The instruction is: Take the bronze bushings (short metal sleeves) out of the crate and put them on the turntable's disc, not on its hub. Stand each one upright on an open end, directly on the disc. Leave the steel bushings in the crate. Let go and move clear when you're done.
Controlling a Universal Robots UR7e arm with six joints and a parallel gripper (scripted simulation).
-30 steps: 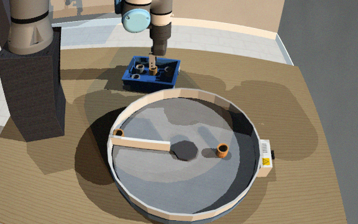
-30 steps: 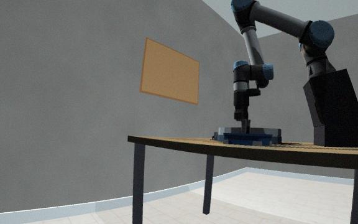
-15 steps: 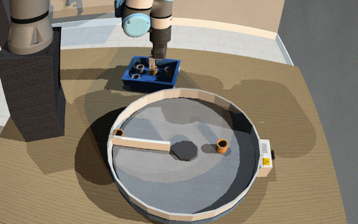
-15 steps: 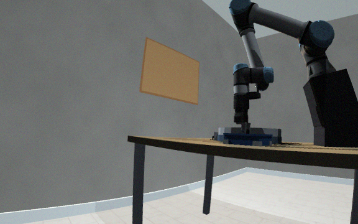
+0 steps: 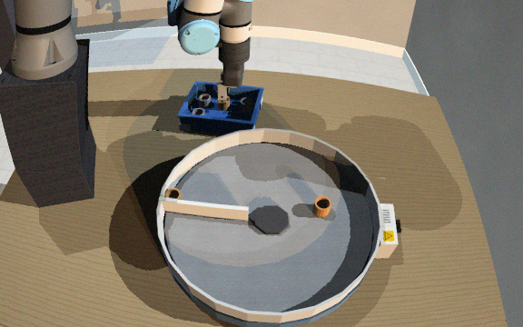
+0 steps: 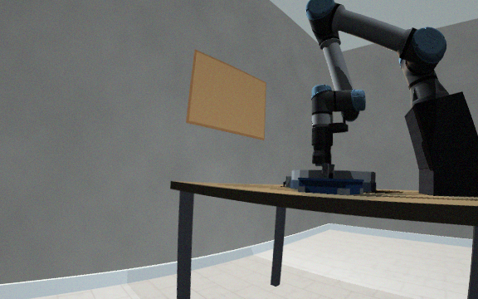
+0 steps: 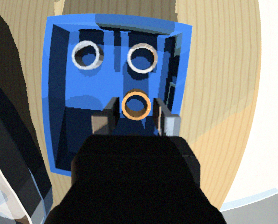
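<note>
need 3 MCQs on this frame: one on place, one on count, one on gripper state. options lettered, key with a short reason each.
1. Where does the two-finger gripper stand?
A. Over the turntable's dark hub
B. Over the blue plastic crate, astride a bronze bushing
C. Beside the black arm pedestal

2. How many bronze bushings stand on the grey turntable disc?
A. None
B. Two
C. Four

3. What is the gripper's state?
A. Shut on a steel bushing
B. Shut on the bronze bushing
C. Open, holding nothing

Key: 1 B, the wrist view shows the fingers either side of the bronze ring inside the crate. 2 B, one stands right of the hub, one by the rim at the wooden bar's end. 3 C, gaps show between the fingers and the bushing.
</note>
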